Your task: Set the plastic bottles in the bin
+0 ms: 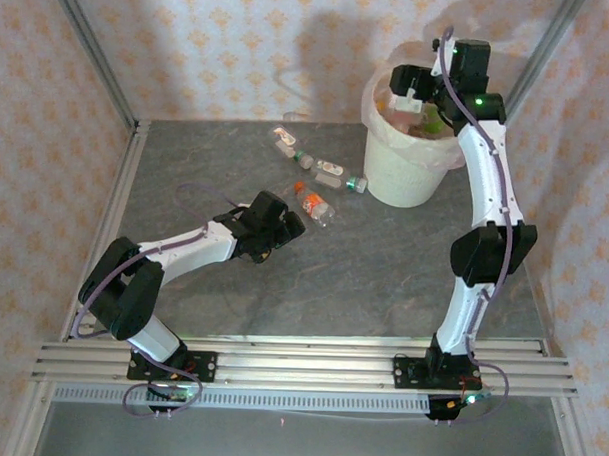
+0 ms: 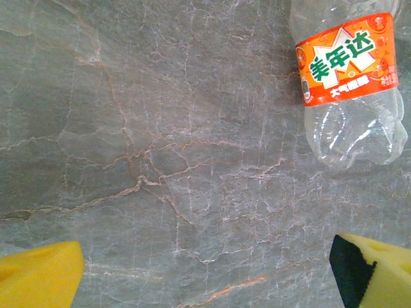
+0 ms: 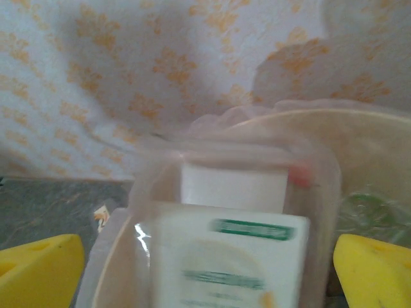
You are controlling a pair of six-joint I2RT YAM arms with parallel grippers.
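Right gripper (image 3: pixel 209 255) spread wide above bin (image 1: pixel 406 177), far right corner of table (image 1: pixel 383 281). White-label container (image 3: pixel 225 263) looks loose between jaws, may catch rim. Left gripper (image 2: pixel 205 263) wide, empty. I could nudge orange-label bottle (image 2: pixel 347 61) mid-table into rolling.

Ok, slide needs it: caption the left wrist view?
Open left gripper hovering above the grey table, an orange-labelled plastic bottle lying ahead to its right.

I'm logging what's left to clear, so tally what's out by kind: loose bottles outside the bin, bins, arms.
Plastic bottles lying loose, as far as the top view shows: 4
Bin: 1
Robot arms: 2
Total: 7
Whatever is inside the bin is too hidden to count.
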